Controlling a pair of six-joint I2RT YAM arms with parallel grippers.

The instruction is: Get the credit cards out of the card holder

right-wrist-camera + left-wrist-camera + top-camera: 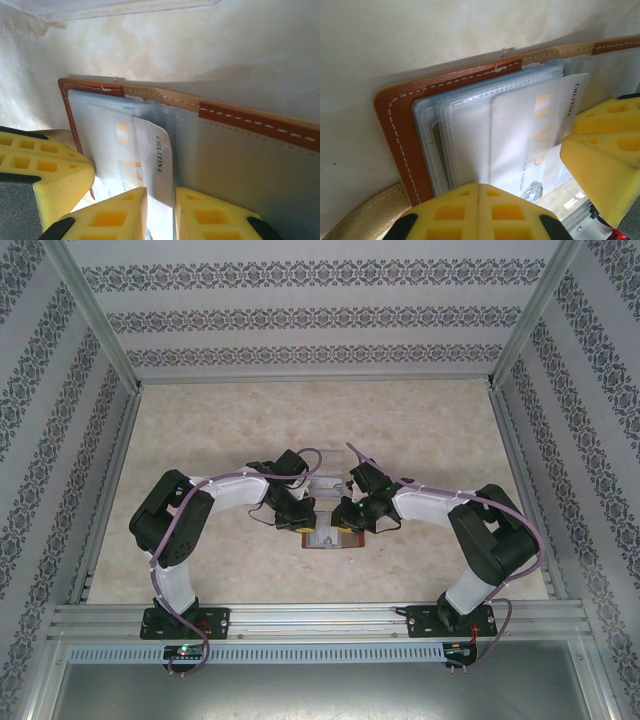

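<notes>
The reddish-brown card holder (331, 539) lies open on the table between both arms, bluish-grey sleeves up. In the left wrist view its cover (395, 130) frames the fanned sleeves (465, 140), and my left gripper (478, 186) is shut on the near edge of a sleeve. A pale credit card (575, 95) printed CHLITINA sticks partly out of its sleeve. In the right wrist view that card (155, 150) runs into the narrow gap between the fingers of my right gripper (160, 192), which stand slightly apart around it. The holder's cover (260, 122) lies behind.
A clear plastic tray (325, 485) sits just beyond the holder, and its edge (125, 7) shows at the top of the right wrist view. The left gripper (300, 522) and right gripper (350, 518) crowd the holder. Metal rails and patterned walls ring the table.
</notes>
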